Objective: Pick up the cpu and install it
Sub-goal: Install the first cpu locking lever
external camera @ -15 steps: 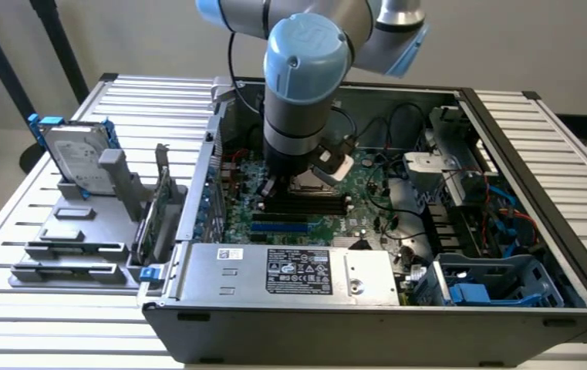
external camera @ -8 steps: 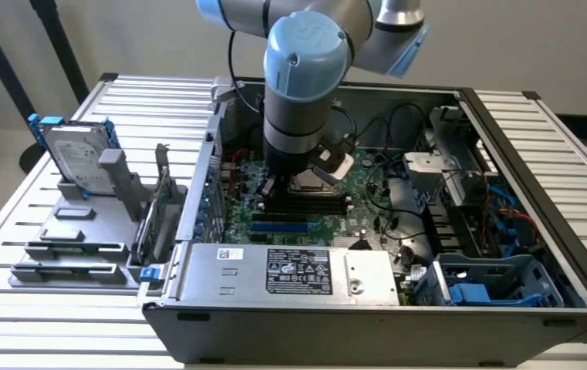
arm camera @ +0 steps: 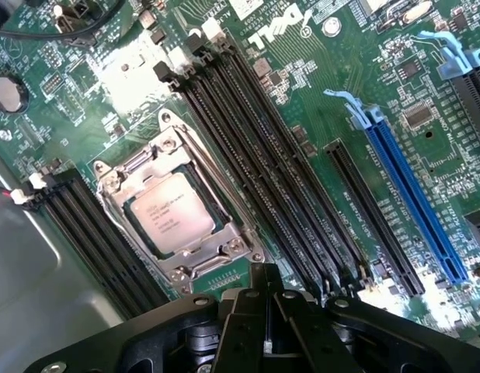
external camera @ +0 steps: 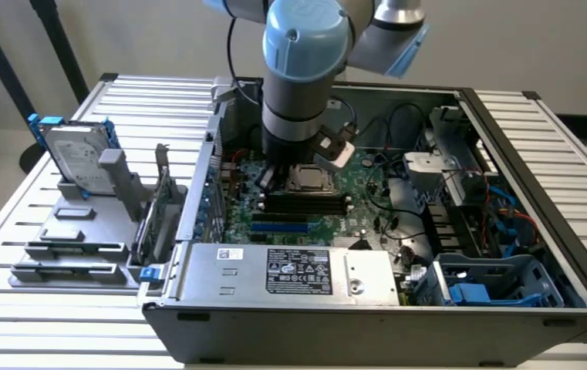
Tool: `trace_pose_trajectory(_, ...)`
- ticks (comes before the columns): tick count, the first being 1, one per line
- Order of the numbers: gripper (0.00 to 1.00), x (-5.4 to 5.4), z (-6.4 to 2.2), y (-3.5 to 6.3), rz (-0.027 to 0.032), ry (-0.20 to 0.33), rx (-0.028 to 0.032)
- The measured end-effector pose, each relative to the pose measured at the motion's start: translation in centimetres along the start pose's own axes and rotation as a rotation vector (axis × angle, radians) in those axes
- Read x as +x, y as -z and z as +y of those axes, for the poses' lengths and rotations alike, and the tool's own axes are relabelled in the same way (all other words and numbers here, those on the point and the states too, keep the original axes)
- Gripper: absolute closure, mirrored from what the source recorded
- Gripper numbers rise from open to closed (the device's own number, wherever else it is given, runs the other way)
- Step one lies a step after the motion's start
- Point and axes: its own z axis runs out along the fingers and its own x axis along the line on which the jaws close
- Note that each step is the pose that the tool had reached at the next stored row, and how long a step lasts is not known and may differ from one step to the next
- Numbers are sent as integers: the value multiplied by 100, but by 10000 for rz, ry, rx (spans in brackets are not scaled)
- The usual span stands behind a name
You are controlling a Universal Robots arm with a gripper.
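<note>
The cpu (arm camera: 171,218) lies flat inside the socket (arm camera: 175,208) on the motherboard (arm camera: 318,116), its silver top facing up and framed on all sides by the socket's metal bracket, so it looks already seated where the task wants it. In the wrist view black RAM slots (arm camera: 263,171) run just beside the socket toward 3 o'clock, a second bank (arm camera: 100,241) sits at 9 o'clock, and a blue slot (arm camera: 411,202) lies farther out at 3 o'clock. The claw (arm camera: 265,330) hangs near the socket's edge at 5 o'clock, fingers pressed together and holding nothing, apart from the chip. In the exterior view the arm (external camera: 298,85) stands upright over the open case (external camera: 376,308), the socket just below it; a hard drive (external camera: 77,158) stands in a rack on the counter (external camera: 25,254) at 9 o'clock, well apart.
</note>
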Motion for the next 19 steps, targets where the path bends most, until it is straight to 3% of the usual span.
trace_pose_trajectory(4,89,19,-28,21,-230,316,-39)
trace_pose_trajectory(7,89,41,-43,38,-321,599,-4)
trace_pose_trajectory(12,89,82,-70,46,-410,1002,64)
trace_pose_trajectory(14,89,103,-83,41,-425,1126,57)
trace_pose_trajectory(19,89,170,-125,19,-349,1385,-128)
